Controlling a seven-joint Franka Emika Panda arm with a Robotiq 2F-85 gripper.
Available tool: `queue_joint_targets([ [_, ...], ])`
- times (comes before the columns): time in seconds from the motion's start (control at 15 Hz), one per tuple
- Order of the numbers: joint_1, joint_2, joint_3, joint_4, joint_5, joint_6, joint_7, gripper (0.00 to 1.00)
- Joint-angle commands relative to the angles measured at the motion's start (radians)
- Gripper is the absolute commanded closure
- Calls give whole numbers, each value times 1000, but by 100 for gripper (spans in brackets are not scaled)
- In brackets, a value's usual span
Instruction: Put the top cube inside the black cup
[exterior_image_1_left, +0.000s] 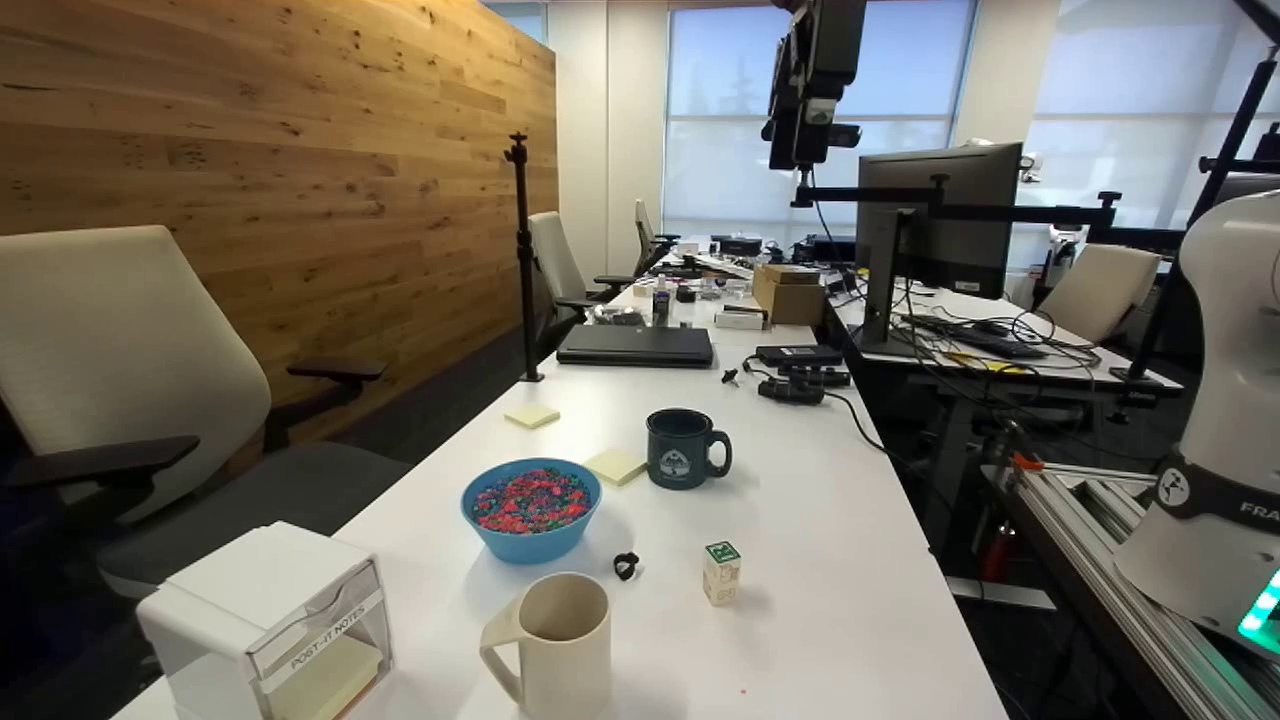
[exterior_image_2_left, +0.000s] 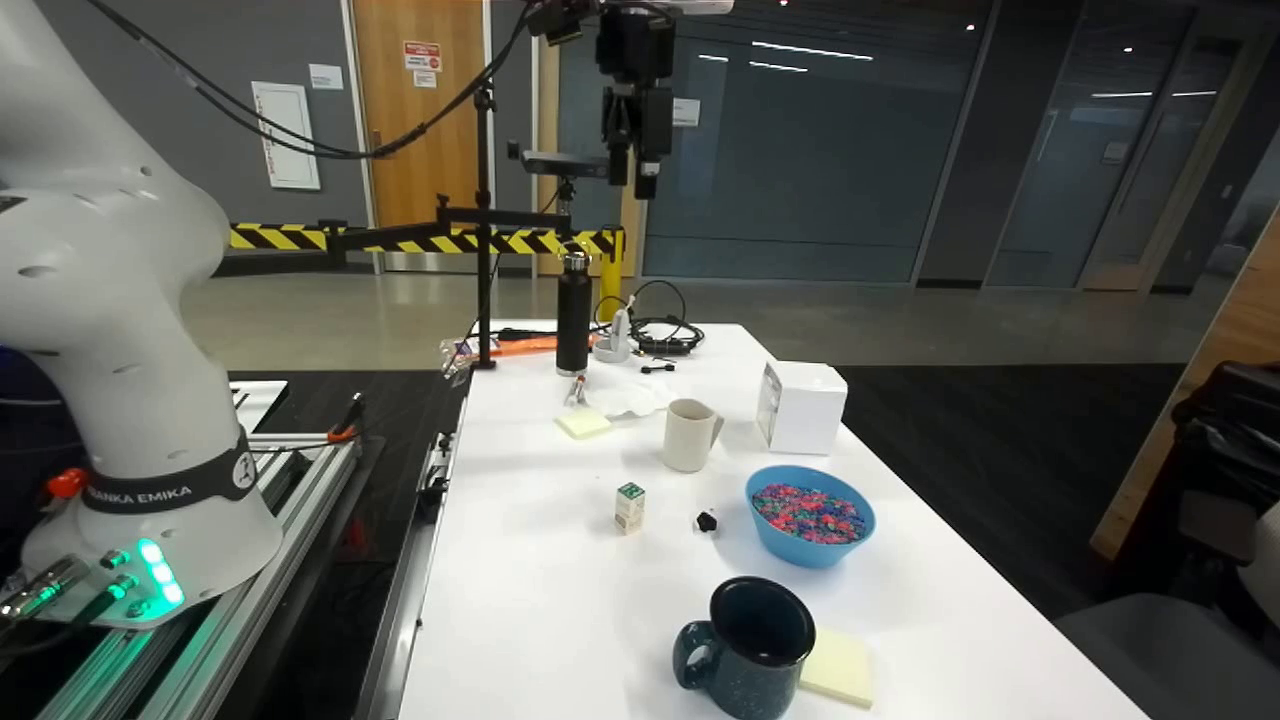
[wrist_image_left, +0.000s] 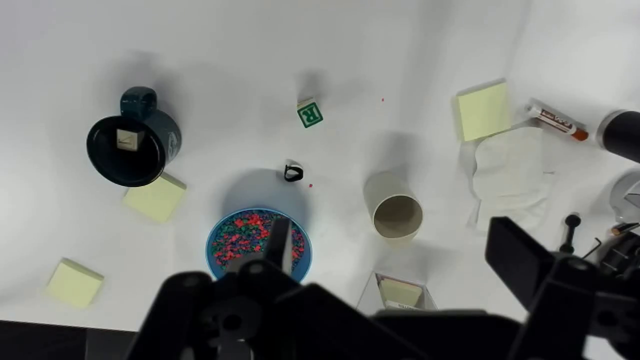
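Observation:
The top cube (exterior_image_1_left: 721, 557) has a green letter R on its upper face and pale sides. It sits on what looks like a second pale cube, as a small upright stack, also seen in an exterior view (exterior_image_2_left: 630, 495) and the wrist view (wrist_image_left: 310, 115). The black cup (exterior_image_1_left: 676, 462), a dark mug with a side handle, stands upright; it also shows in an exterior view (exterior_image_2_left: 752, 675) and the wrist view (wrist_image_left: 168, 132). A pale lettered cube (wrist_image_left: 128, 140) lies inside it. My gripper (wrist_image_left: 390, 222) is open and empty, high above the table in both exterior views (exterior_image_2_left: 635, 180).
A blue bowl (exterior_image_1_left: 531, 540) of coloured beads, a cream mug (exterior_image_1_left: 572, 655), a small black ring-like piece (exterior_image_1_left: 626, 566) and a white Post-it box (exterior_image_1_left: 262, 600) stand near the stack. Yellow note pads (wrist_image_left: 156, 199) lie by the cup. A black bottle (exterior_image_2_left: 574, 315) stands farther off.

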Motion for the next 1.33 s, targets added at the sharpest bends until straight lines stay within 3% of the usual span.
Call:
queue_joint_targets([
  [0.0,-1,1,1,2,0,-2,0,0],
  [0.13,-1,1,1,2,0,-2,0,0],
  [0.6,-49,22,16,5,-23,56,219,0],
  [1.27,-86,54,36,8,-106,60,391,0],
])
